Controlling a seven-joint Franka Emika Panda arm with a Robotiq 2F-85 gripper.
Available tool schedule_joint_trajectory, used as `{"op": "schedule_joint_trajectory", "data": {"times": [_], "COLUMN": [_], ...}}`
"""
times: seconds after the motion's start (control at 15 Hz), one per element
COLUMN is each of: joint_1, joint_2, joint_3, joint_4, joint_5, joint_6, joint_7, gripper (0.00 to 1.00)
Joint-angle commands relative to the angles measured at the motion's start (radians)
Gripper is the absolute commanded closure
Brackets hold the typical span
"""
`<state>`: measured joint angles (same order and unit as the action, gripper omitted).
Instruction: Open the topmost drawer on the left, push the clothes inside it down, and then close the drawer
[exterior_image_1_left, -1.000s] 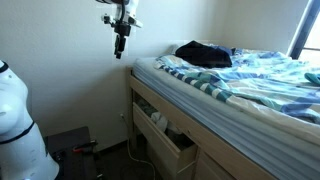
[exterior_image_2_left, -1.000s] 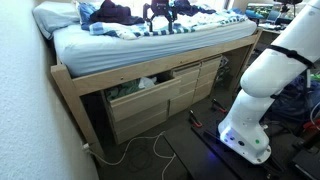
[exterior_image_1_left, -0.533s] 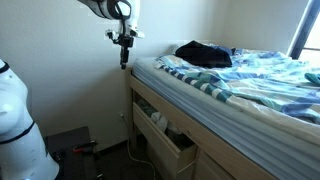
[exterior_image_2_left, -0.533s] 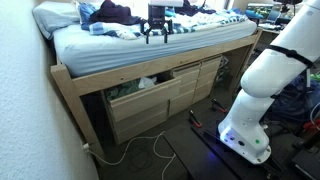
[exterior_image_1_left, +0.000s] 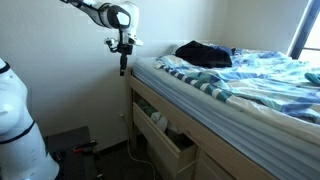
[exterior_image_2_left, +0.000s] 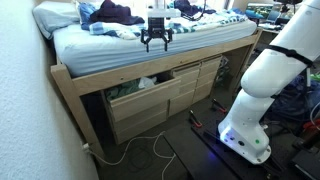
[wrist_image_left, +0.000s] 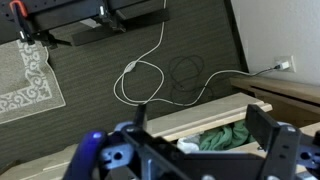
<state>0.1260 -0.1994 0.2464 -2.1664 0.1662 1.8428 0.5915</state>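
The topmost left drawer (exterior_image_2_left: 150, 99) under the bed stands open in both exterior views; it also shows (exterior_image_1_left: 168, 140). Clothes lie inside it (exterior_image_2_left: 138, 85). In the wrist view the light wood drawer front (wrist_image_left: 185, 117) runs below the jaws, with green cloth (wrist_image_left: 228, 137) and a white piece (wrist_image_left: 188, 147) behind it. My gripper (exterior_image_2_left: 156, 43) hangs open and empty above the open drawer, at about mattress height beside the bed edge. It also shows in an exterior view (exterior_image_1_left: 123, 64) and in the wrist view (wrist_image_left: 200, 140).
The bed (exterior_image_1_left: 240, 85) carries blue striped bedding and a dark garment (exterior_image_1_left: 203, 53). Lower drawers (exterior_image_2_left: 190, 95) are shut. A white cable (wrist_image_left: 150, 80) loops on the dark floor near a patterned rug (wrist_image_left: 25, 75). The robot's white base (exterior_image_2_left: 255, 95) stands beside the bed.
My gripper has come down from above the bed's level towards the open drawer and stays open. The drawer and clothes have not moved.
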Motion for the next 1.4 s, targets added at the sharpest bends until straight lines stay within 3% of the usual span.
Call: {"op": "schedule_joint_trajectory", "data": {"times": [0.0,0.2,0.47,0.53,0.6,0.73,0.8,0.93,1.07,1.13,1.2,1.33], "joint_1": [0.017,0.028,0.03,0.032,0.033,0.037,0.037,0.039,0.04,0.041,0.043,0.05], "joint_2": [0.028,0.066,0.131,0.143,0.157,0.18,0.177,0.193,0.195,0.195,0.196,0.215], "joint_3": [-0.003,-0.009,-0.016,-0.017,-0.018,-0.019,-0.023,-0.024,-0.024,-0.024,-0.022,-0.018], "joint_4": [-0.05,-0.128,-0.206,-0.22,-0.23,-0.242,-0.222,-0.228,-0.228,-0.228,-0.229,-0.237], "joint_5": [-0.005,0.008,-0.005,-0.006,-0.013,-0.043,-0.017,-0.03,-0.03,-0.03,-0.037,-0.047], "joint_6": [0.097,0.196,0.264,0.276,0.283,0.295,0.271,0.275,0.276,0.276,0.285,0.327], "joint_7": [-0.058,-0.139,-0.151,-0.15,-0.141,-0.125,-0.137,-0.136,-0.136,-0.136,-0.132,-0.13], "gripper": [0.0,0.0,0.01,0.26,0.26,0.4,0.24,0.38,0.4,0.65,0.66,0.81]}}
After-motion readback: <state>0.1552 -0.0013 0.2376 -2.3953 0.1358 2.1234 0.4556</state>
